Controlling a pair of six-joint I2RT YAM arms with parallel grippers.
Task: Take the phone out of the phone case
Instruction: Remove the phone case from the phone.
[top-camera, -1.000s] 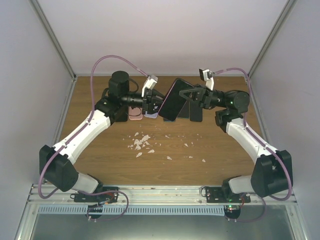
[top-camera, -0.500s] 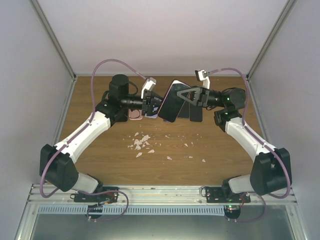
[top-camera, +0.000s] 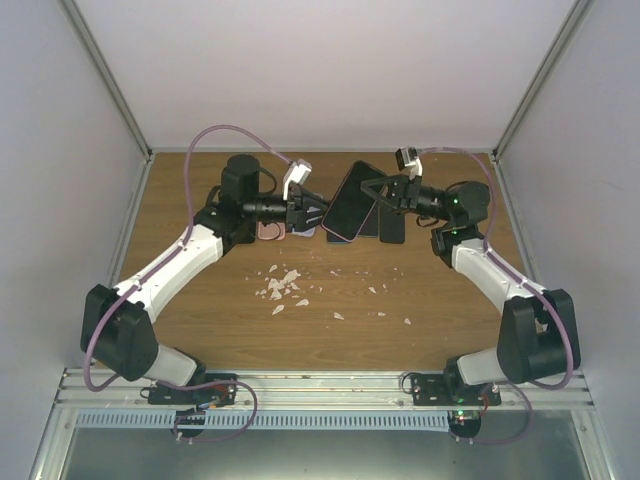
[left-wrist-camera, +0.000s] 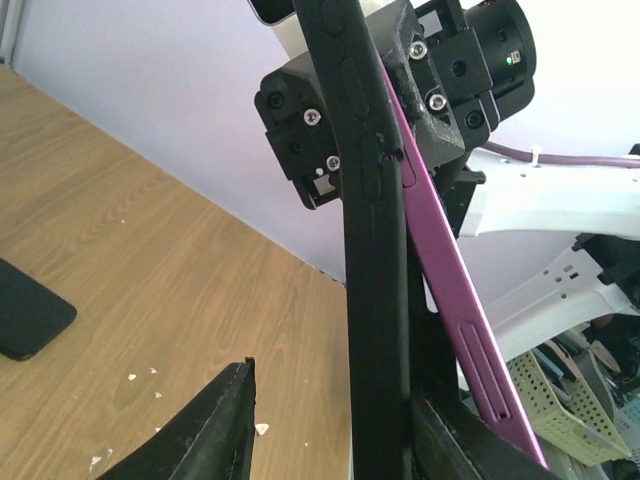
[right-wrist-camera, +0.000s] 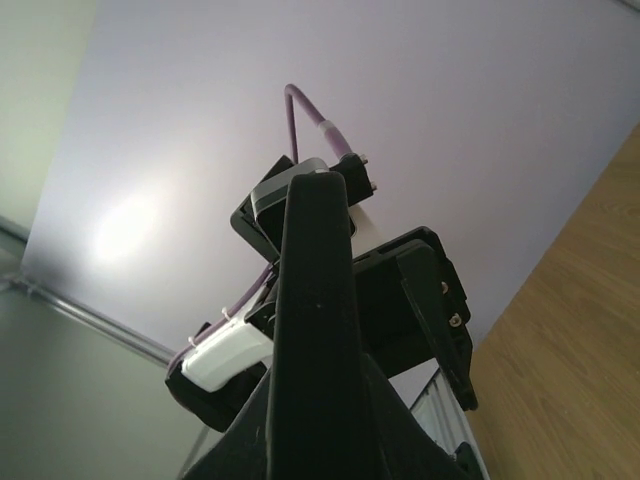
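Note:
A black phone (top-camera: 350, 200) in a purple case is held in the air over the back of the table, between both grippers. My right gripper (top-camera: 380, 192) is shut on its right end; in the right wrist view the phone's dark edge (right-wrist-camera: 318, 330) fills the space between the fingers of the right gripper (right-wrist-camera: 320, 425). In the left wrist view the phone (left-wrist-camera: 375, 250) stands upright and the purple case (left-wrist-camera: 450, 290) is peeled away on its right side. My left gripper (left-wrist-camera: 335, 385) is open around the phone's lower end, which rests against one finger (left-wrist-camera: 470, 450), with a gap to the other (left-wrist-camera: 215, 425).
A pink case (top-camera: 270, 229) and dark phones (top-camera: 392, 226) lie on the wooden table (top-camera: 200, 320) at the back. White crumbs (top-camera: 285, 285) are scattered mid-table. A dark phone (left-wrist-camera: 25, 320) lies on the table in the left wrist view. Walls enclose three sides.
The phone has tilted and shifted slightly toward the back right. The right wrist has rolled and dropped a little; the left gripper has stayed at the phone's left end.

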